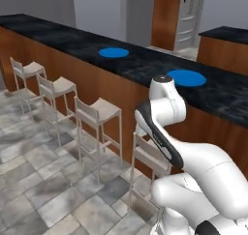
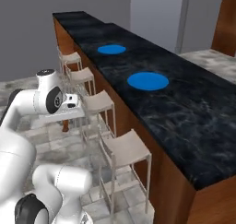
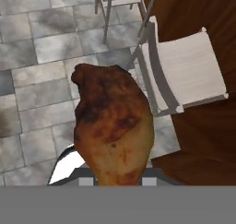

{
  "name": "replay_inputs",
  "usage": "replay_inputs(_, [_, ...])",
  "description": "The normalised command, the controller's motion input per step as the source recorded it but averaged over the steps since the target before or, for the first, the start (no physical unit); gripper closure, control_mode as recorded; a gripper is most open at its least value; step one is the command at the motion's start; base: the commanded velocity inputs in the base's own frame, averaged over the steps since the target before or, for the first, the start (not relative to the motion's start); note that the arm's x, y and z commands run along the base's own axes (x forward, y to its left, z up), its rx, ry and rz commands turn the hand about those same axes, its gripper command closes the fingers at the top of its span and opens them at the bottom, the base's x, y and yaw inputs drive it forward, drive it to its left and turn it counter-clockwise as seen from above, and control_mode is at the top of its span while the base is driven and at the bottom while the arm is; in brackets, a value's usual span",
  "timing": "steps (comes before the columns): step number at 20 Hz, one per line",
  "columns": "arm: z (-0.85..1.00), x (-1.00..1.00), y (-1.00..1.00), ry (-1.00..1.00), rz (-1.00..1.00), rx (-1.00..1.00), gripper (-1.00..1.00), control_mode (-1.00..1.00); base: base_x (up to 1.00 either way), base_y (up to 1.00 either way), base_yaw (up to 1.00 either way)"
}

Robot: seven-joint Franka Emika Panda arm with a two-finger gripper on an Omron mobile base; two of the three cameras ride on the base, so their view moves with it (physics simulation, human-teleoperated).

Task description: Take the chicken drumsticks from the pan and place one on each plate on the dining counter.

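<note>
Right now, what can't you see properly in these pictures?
- Hand view: the roasted orange-brown chicken drumstick fills the middle and covers the gap between the hand's finger tips; its lower end is cut off at the bottom.
- Left base view: the white arm covers part of the nearer flat round bright blue plate.
- Right base view: the near end of the black marbled dining counter runs off the edge.

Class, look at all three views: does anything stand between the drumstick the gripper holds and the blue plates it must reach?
The drumstick hangs low over the floor beside a stool. The dining counter edge rises between it and the plates; both plates are bare.
</note>
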Motion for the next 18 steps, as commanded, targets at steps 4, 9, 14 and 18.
replay_inputs(4, [0.0,0.0,0.0,0.0,0.0,0.0,1.0,1.0,0.54,0.67,-0.6])
replay_inputs(9, [0.0,0.0,0.0,0.0,0.0,0.0,1.0,1.0,0.36,0.73,-0.54])
replay_inputs(14, [0.0,0.0,0.0,0.0,0.0,0.0,1.0,1.0,0.1,0.5,-0.24])
replay_inputs(18, [0.0,0.0,0.0,0.0,0.0,0.0,1.0,1.0,0.0,0.05,0.0])
